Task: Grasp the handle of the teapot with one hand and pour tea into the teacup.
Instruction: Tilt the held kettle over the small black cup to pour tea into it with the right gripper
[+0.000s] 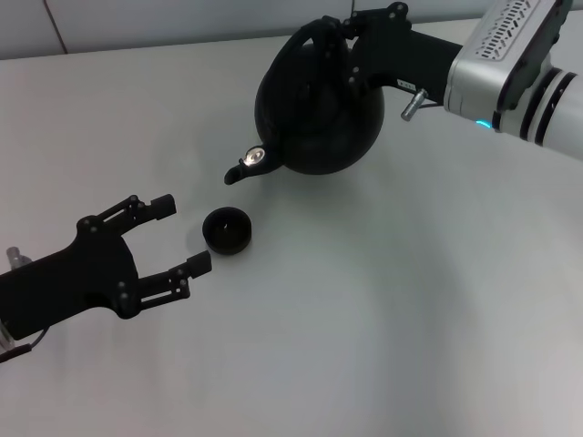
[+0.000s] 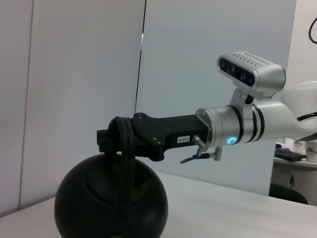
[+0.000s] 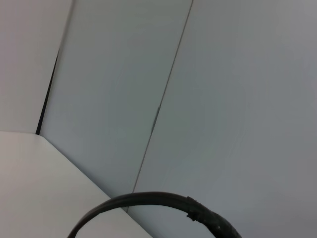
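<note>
The black teapot (image 1: pixel 319 118) is at the back of the white table (image 1: pixel 410 300), tilted with its short spout (image 1: pixel 244 167) pointing toward the teacup. My right gripper (image 1: pixel 342 36) is shut on the arched handle (image 1: pixel 310 41) at the pot's top. The left wrist view shows this grip (image 2: pixel 119 136) on the handle (image 2: pixel 125 148) above the round body (image 2: pixel 111 203). The right wrist view shows only an arc of the handle (image 3: pixel 148 201). The small black teacup (image 1: pixel 226 228) stands on the table just in front of the spout. My left gripper (image 1: pixel 182 235) is open and empty, beside the cup.
The table's far edge meets a pale wall (image 1: pixel 182 23) behind the teapot. The right arm's silver forearm (image 1: pixel 510 64) reaches in from the back right. Bare tabletop lies in front and to the right of the cup.
</note>
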You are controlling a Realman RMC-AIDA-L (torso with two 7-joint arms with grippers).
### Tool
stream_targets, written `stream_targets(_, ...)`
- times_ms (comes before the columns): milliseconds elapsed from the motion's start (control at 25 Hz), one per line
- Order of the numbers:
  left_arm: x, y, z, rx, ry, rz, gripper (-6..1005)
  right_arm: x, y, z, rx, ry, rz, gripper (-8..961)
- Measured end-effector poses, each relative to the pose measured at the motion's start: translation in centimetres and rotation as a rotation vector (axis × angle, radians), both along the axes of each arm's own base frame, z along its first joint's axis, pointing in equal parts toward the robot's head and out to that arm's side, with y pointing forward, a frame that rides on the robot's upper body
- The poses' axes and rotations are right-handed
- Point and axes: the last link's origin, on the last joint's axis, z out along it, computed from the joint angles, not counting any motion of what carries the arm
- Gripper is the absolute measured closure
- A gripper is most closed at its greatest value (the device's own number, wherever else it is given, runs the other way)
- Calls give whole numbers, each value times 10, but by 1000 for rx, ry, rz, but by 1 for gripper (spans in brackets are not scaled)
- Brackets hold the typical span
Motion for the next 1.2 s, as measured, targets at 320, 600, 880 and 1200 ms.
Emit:
stream_targets(320,-1,1,0,1,5,9,129,-1,-1,-2,-8,-30,17,833)
stream_targets(600,-4,4,1,12,24,28,129,-2,-2,-5,-24,-64,40,832)
stream_targets(880,-12,8,2,32,58,62,129,-8,-2,-5,-22,-70,61,833)
stream_targets(1200,-18,8,2,44,80,92,130,-11,-2,-6,-26,-102,89,833)
